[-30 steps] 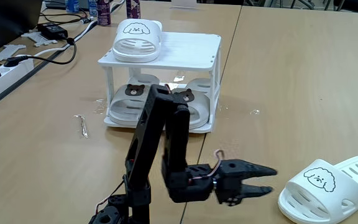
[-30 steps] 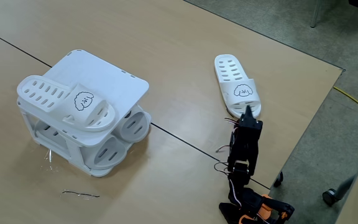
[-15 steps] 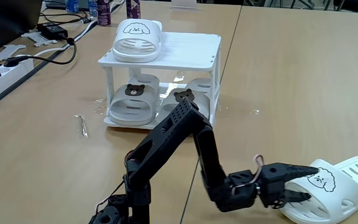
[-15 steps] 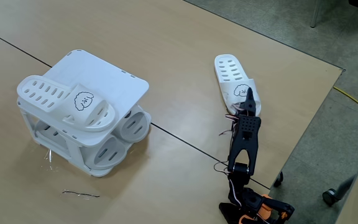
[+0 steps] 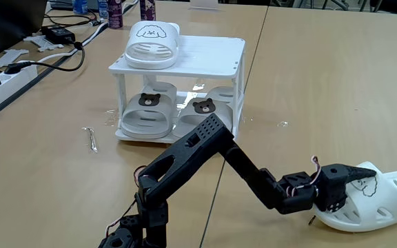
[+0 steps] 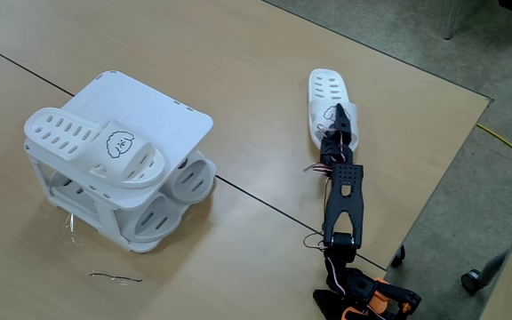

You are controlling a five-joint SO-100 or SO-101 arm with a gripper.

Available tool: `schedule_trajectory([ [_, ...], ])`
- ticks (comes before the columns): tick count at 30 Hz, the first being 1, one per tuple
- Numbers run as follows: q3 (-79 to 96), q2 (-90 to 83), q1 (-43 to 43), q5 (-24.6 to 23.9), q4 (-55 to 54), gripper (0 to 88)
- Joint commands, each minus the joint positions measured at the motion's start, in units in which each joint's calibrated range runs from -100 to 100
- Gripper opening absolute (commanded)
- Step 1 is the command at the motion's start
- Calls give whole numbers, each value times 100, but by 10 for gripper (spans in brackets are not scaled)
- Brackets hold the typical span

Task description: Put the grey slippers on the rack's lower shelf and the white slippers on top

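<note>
Reaching arm: stretched low toward the lower right of a fixed view, gripper (image 5: 364, 180) at the strap of a white slipper (image 5: 391, 200)
Gripper: jaws around the strap – grip not clear, cannot tell
Other white slipper (image 5: 151, 45): on the rack (image 5: 212, 56) top, upper left
Grey slippers (image 5: 147, 114): both on the lower shelf (image 5: 227, 141) – bear badges facing out

Two white slippers (image 5: 151, 43), two grey slippers (image 5: 147, 114) and one rack (image 5: 216, 58).
</note>
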Motion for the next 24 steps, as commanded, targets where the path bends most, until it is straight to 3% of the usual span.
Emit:
schedule_trajectory([
  [1, -652, -2003, -13, 42, 1433, 7],
  [6, -769, -4090, 12, 42, 3305, 7],
  [13, -561, -6681, -424, 42, 4918, 7],
  [17, 205, -8061, -1419, 42, 5255, 7],
  [24, 1892, -9348, -4100, 42, 5246, 7],
])
